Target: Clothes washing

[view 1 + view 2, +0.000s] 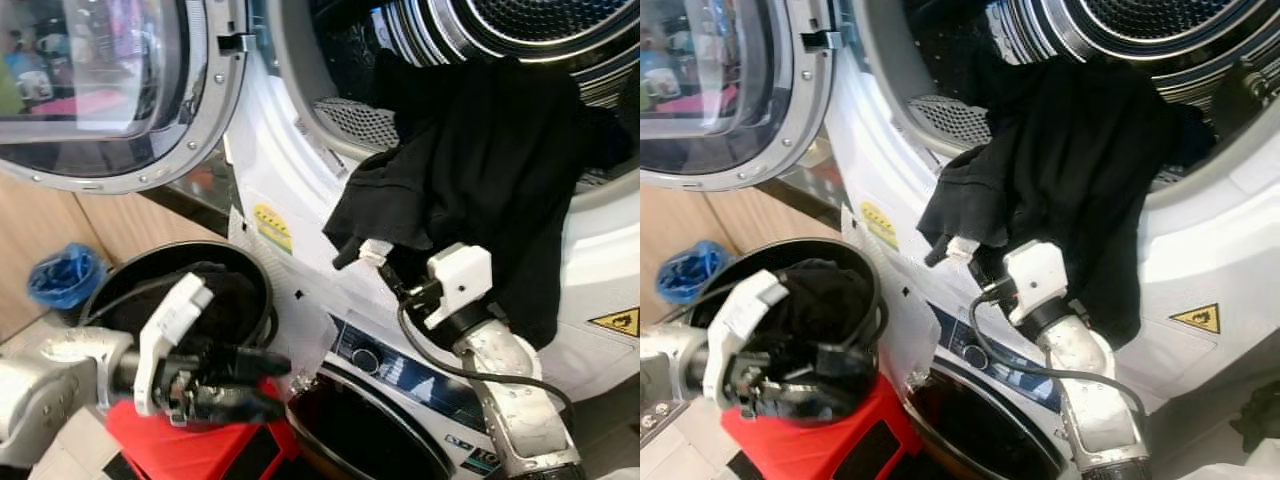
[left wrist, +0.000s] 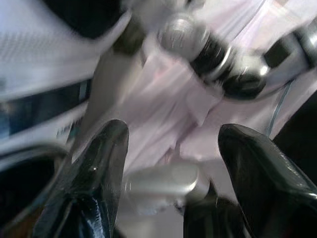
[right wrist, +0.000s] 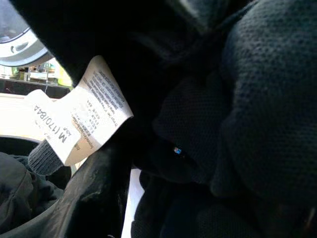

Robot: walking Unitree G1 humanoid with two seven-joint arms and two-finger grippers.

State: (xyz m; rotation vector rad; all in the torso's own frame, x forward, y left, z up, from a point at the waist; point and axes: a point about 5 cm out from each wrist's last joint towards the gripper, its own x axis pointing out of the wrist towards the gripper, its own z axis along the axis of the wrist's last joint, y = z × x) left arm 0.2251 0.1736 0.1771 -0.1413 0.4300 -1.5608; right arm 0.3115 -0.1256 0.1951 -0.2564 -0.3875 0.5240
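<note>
A black garment [image 1: 490,170] hangs out of the open drum [image 1: 520,30] and over its white front rim. Its white care label [image 3: 84,111] dangles at the lower hem. My right gripper [image 1: 388,265] reaches up from below into that hem and is shut on the cloth; one black finger [image 3: 99,198] lies against the fabric beside the label. My left gripper [image 1: 275,383] is held low in front of the black laundry basket [image 1: 255,262], open, with nothing between its fingers [image 2: 99,173]. Dark clothes [image 1: 825,300] lie in the basket.
The round washer door [image 1: 120,100] stands swung open at upper left. The basket sits on a red stool [image 1: 200,450]. A lower machine's dark porthole [image 1: 370,435] is beneath my right arm. A blue bag [image 1: 65,275] lies by the wooden cabinet on the left.
</note>
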